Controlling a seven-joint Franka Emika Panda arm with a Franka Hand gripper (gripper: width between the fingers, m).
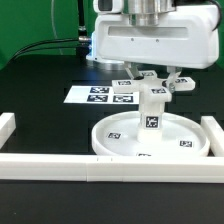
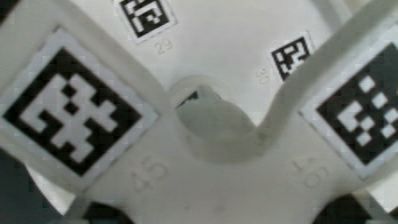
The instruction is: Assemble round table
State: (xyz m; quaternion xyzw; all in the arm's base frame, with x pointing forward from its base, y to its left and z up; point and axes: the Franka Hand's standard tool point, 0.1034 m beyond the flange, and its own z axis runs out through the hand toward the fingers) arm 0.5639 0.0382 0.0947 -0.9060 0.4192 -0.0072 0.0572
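The large white rimmed disc (image 1: pixel 118 140) lies flat on the black table. The short cylinder leg (image 1: pixel 152 112) stands upright on its centre, with a tag facing the camera. The cross-shaped foot (image 1: pixel 150 86) sits on top of the leg, its tagged arms spreading to both sides. My gripper (image 1: pixel 156 78) comes straight down from above and is shut on the foot at its middle. In the wrist view the foot (image 2: pixel 107 150) fills the picture, with a rounded notch between two arms and large tags on its arms. My fingertips show at the bottom corners there.
The marker board (image 1: pixel 100 95) lies behind the disc, toward the exterior view's left. Long white border rails run along the front (image 1: pixel 90 166), the left (image 1: pixel 8 126) and the right (image 1: pixel 212 135). A green backdrop and black cables are at the back.
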